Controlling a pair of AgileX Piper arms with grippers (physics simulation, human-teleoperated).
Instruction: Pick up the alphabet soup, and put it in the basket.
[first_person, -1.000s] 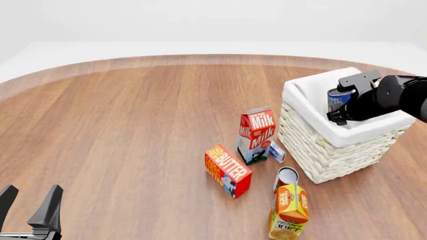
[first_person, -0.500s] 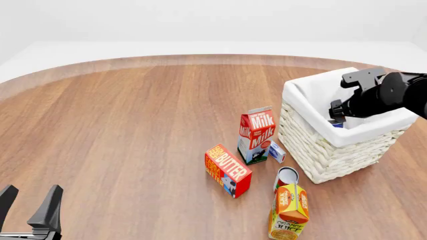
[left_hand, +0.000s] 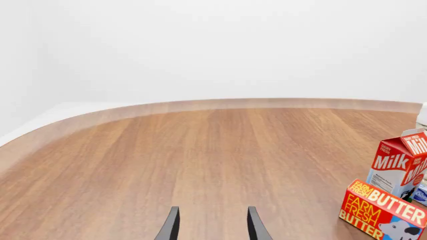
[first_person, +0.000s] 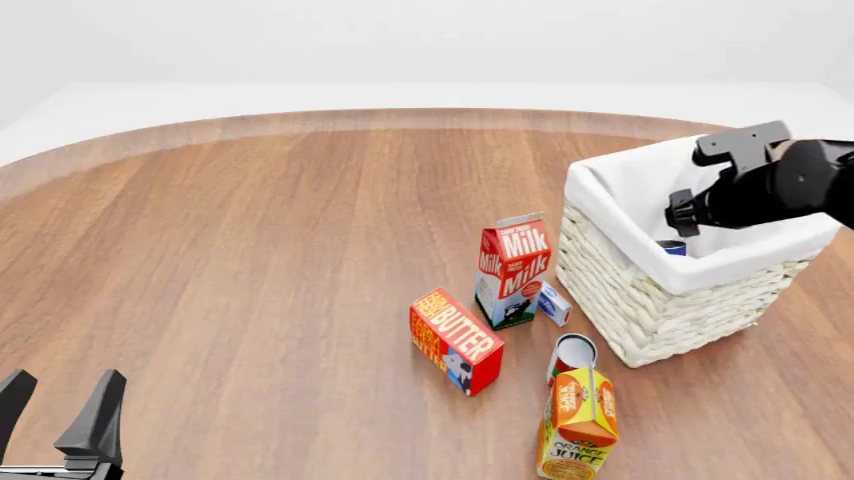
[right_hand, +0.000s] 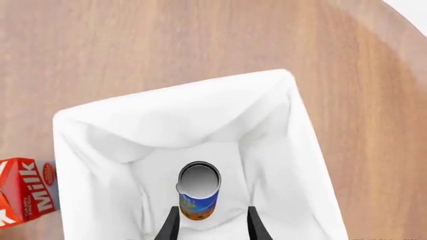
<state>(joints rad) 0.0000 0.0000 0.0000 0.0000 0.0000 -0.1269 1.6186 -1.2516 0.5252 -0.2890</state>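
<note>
One can, the alphabet soup (right_hand: 198, 196), stands upright on the liner inside the basket (first_person: 627, 290), at three o'clock on the table (first_person: 267, 250). Above it the right tool (right_hand: 208, 227) hangs with fingers spread, empty. The left tool (left_hand: 211, 227) gapes at seven o'clock.

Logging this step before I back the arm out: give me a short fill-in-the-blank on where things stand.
1. The alphabet soup stands inside the ____.
2. The right gripper has its jaws ____, clear of the can.
3. The left gripper holds ____.
4. The carton beside the basket reads ____.

Missing words: basket; open; nothing; Milk
</note>
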